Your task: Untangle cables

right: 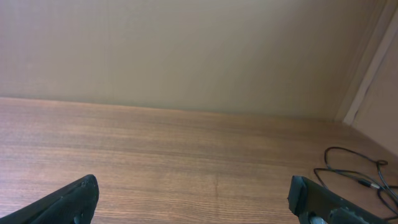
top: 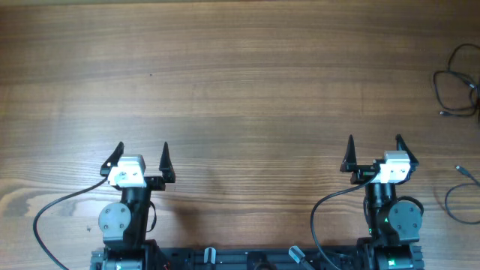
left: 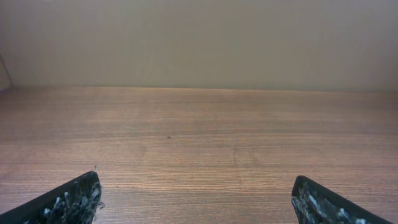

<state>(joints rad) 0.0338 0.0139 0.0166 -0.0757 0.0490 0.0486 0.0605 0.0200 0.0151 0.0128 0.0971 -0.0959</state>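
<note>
Thin black cables lie at the table's right edge. One loose loop [top: 459, 84] with small plug ends sits at the far right; it also shows in the right wrist view [right: 356, 167]. A second cable [top: 463, 196] with a metallic plug lies nearer the front right. My left gripper [top: 142, 159] is open and empty near the front left, its fingertips [left: 196, 196] wide apart. My right gripper [top: 374, 152] is open and empty, fingertips [right: 193, 194] wide apart, left of both cables and not touching them.
The wooden table [top: 240, 90] fills the view. Thicker black arm wires [top: 52, 210] curve beside each arm base at the front edge. A beige wall [right: 186, 50] stands behind the table's far edge.
</note>
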